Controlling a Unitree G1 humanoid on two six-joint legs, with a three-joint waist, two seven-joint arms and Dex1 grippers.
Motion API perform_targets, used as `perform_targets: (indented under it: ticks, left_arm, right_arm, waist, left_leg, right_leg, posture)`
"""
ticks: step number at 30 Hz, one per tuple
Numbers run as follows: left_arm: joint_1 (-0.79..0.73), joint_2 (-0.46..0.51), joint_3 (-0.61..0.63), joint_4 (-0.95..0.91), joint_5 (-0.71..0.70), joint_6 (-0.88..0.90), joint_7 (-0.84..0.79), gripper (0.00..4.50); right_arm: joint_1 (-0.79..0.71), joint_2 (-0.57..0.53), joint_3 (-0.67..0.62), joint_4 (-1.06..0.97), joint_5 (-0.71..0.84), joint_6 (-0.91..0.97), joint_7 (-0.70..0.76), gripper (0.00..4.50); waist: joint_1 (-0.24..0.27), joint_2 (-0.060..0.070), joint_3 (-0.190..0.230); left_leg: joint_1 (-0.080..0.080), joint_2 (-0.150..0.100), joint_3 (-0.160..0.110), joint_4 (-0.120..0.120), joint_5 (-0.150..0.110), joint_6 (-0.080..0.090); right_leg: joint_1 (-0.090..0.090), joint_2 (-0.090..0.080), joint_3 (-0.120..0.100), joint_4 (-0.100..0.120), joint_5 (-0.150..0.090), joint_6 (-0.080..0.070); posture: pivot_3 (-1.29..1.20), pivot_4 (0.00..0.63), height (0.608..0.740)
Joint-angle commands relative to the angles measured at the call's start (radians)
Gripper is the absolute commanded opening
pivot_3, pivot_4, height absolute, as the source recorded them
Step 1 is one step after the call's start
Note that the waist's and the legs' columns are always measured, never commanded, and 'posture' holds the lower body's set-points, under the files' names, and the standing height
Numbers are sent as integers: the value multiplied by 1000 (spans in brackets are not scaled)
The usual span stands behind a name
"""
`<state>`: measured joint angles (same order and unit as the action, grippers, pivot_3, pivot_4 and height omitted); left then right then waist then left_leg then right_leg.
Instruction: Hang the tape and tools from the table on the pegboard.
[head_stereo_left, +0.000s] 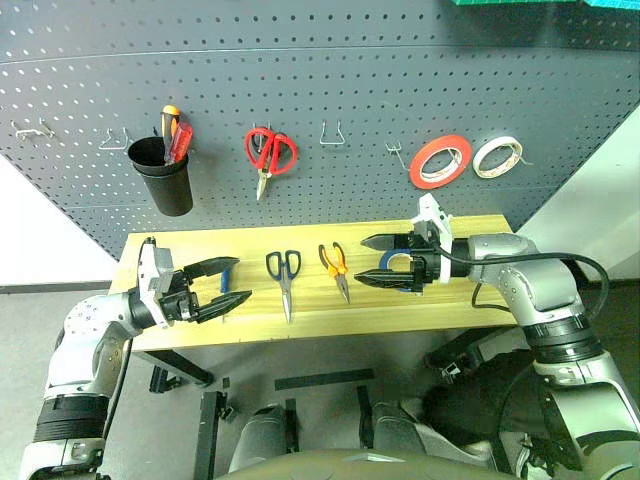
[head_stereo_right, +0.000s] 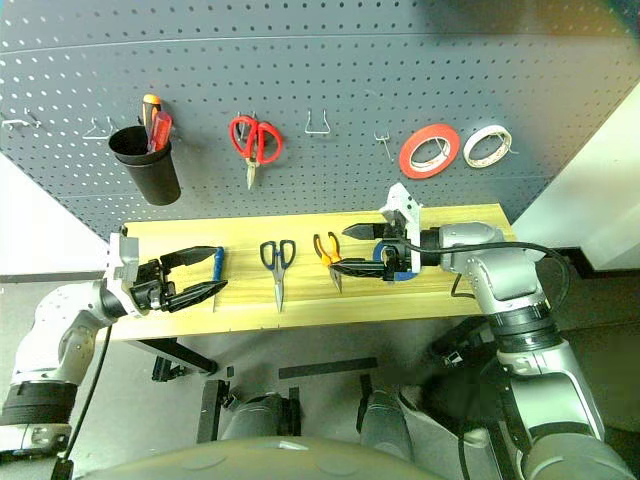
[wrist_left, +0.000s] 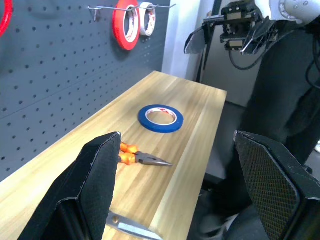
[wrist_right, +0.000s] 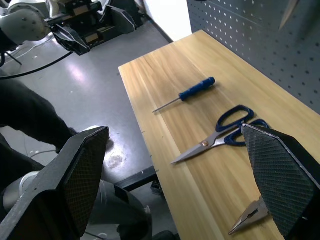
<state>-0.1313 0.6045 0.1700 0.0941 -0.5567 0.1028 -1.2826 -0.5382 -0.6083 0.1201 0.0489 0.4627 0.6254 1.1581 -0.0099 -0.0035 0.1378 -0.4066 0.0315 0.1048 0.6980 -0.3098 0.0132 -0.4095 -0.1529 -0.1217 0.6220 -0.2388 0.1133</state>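
1. Your left gripper (head_stereo_left: 225, 285) has its fingers wide and empty, straddling the screwdriver (wrist_right: 185, 93): slim, rolls easily, so take its handle.
2. Scissors (head_stereo_left: 284, 275) and pliers (head_stereo_left: 336, 265) lie between both fingers; stiff, grip handles.
3. Right gripper (head_stereo_left: 372, 262) is wide, over the blue tape (wrist_left: 160, 118); pinch its rim. The counter (head_stereo_left: 190, 245) edge is near, with open room above.

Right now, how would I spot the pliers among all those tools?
Find the yellowish wood table below the grey pegboard. The pliers lie on its top, between the dark-blue-handled scissors and the blue tape roll. They alone have orange-and-black handles and a short pointed nose.
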Motion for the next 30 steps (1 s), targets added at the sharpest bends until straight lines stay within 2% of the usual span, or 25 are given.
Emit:
perform_targets:
  ticks: [1,12,15,21,26,30]
  left_arm:
    - [-15,5,-9,-20,0,0,-9,3803]
    - [-52,-28,-51,0,11,0,-4,3803]
    - [-72,-32,-82,25,51,-8,7,3803]
    - [-184,-99,-155,120,171,-28,121,3803]
    - [-266,-127,-216,210,247,-62,138,3803]
    - [-333,-158,-261,244,285,1,166,3803]
  right_arm:
    - [-11,1,-21,6,-18,-34,-19,4500]
    - [27,-43,-33,31,-65,-67,-31,4500]
    - [45,-65,-35,38,-93,-87,-45,4500]
    - [42,-92,-5,133,-193,-105,-104,4500]
    - [-37,-65,44,303,-316,-159,-178,4500]
    - [-106,-63,82,418,-382,-183,-179,4500]
  waist:
    - [-1,0,0]
    - [-4,0,0]
    - [-4,1,1]
    - [-7,2,10]
    - [-27,5,37]
    - [-34,6,74]
  left_leg:
    - [0,0,0,0,0,0]
    - [0,0,0,-1,0,0]
    - [-1,0,1,-1,0,0]
    - [-1,-1,1,0,-1,1]
    - [-1,0,1,0,-1,1]
    - [-1,0,1,0,-1,2]
  right_leg:
    - [0,0,0,0,0,0]
    - [0,1,0,-2,0,0]
    - [0,1,0,-3,0,0]
    - [1,0,0,-4,1,-1]
    - [0,1,0,-4,1,-1]
    - [0,0,0,-3,1,-1]
  posture:
    - [34,139,740]
    - [-25,129,740]
    - [-45,133,740]
    - [-79,182,740]
    - [-88,229,740]
    - [-74,271,740]
